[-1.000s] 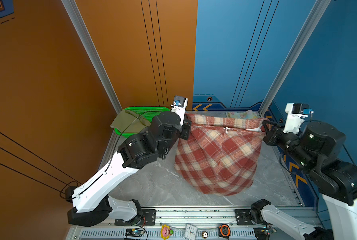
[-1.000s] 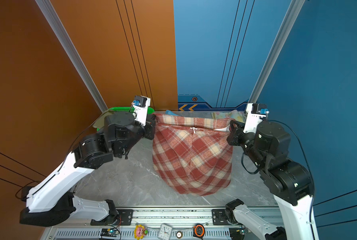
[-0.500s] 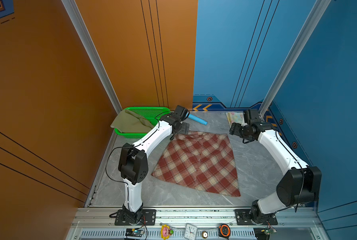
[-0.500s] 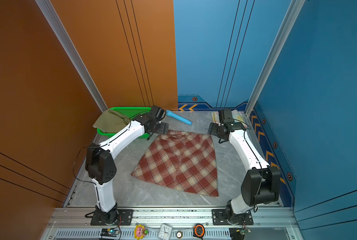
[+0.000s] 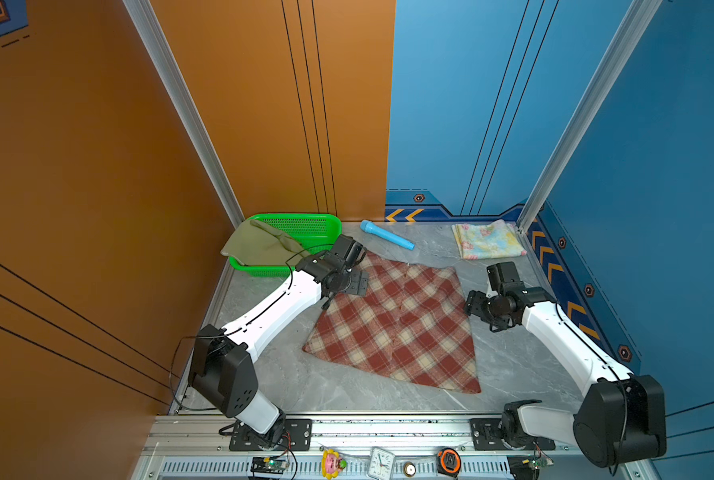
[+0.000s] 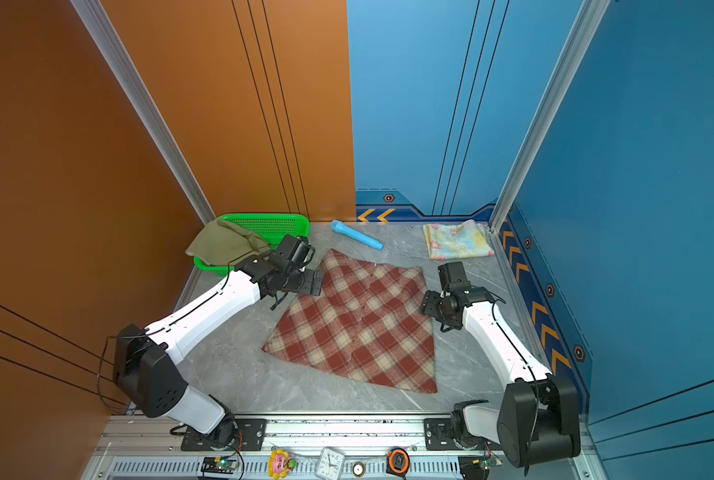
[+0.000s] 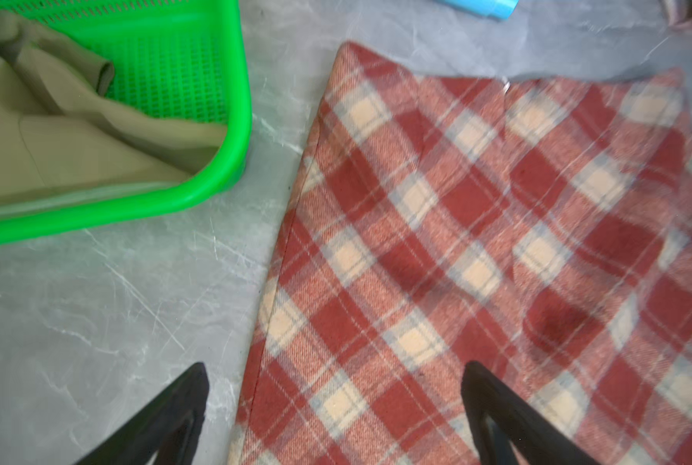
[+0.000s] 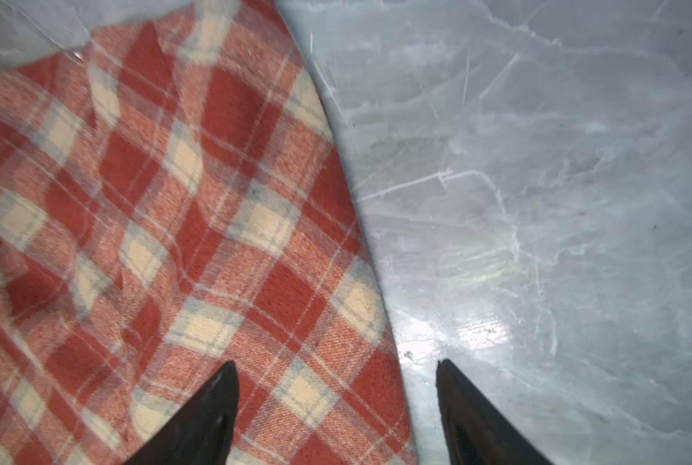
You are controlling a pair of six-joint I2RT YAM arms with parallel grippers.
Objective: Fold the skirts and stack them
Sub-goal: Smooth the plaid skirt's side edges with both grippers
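Where the plaid skirt lies: the red-and-cream plaid skirt [image 5: 396, 324] is spread flat in the middle of the grey marbled bench [image 5: 513, 365], between the two arms.
Left pincer [image 7: 336, 367]: jaws wide apart and holding nothing, at the skirt's left edge near the waist corner. In the left wrist view one finger is over bare bench and the other over plaid.
Right pincer [image 8: 335, 363]: jaws apart and empty, at the skirt's right edge. They straddle the edge, with one finger over cloth and one over bench.
Contact: neither pincer touches the cloth.
Skirt direction: the narrow waist points to the back wall and the wide hem to the front rail. The long axis runs back to front, turned slightly.
Olive-green skirt [image 5: 259, 245]: crumpled in the green mesh basket [image 5: 305, 222], back left, just behind the left pincer.
Floral pastel skirt [image 5: 488, 240]: folded at the back right corner.
Light-blue tube [image 5: 386, 235]: on the bench just behind the waist.
Writing: the small clock [image 5: 382, 461] on the front rail is too small to read.
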